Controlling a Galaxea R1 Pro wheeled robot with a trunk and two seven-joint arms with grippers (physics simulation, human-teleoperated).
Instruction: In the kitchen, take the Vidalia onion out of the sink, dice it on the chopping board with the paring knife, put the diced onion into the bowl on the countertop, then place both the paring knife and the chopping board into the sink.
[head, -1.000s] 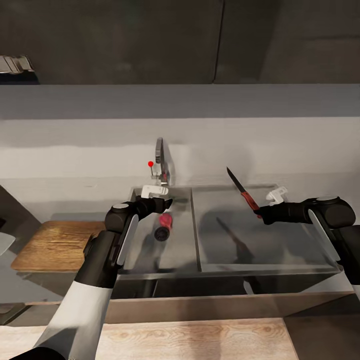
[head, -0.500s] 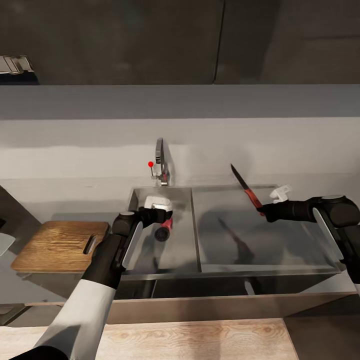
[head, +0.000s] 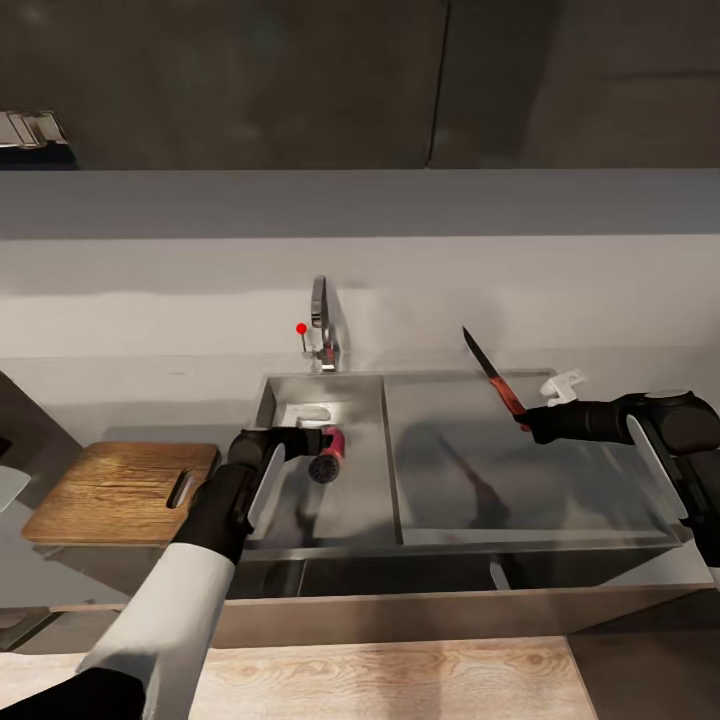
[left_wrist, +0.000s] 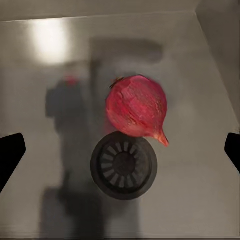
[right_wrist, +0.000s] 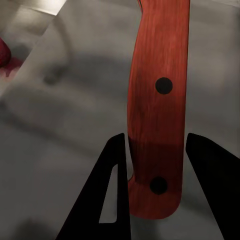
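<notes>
Left jaws spread wide over Vidalia onion (left_wrist: 136, 106), which sits in sink (head: 365, 500) touching drain (left_wrist: 124, 165). I lower my left gripper (head: 318, 442) straight, centre on bulb — squeeze gently, round skin slips. Right gripper (head: 532, 425) pinches paring knife (head: 494, 380) handle; I hold blade clear above drainboard (head: 560, 480).

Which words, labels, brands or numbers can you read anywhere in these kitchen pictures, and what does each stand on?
None: no readable text, number or brand shows on the paring knife, the Vidalia onion, the sink, the chopping board or the tap.
</notes>
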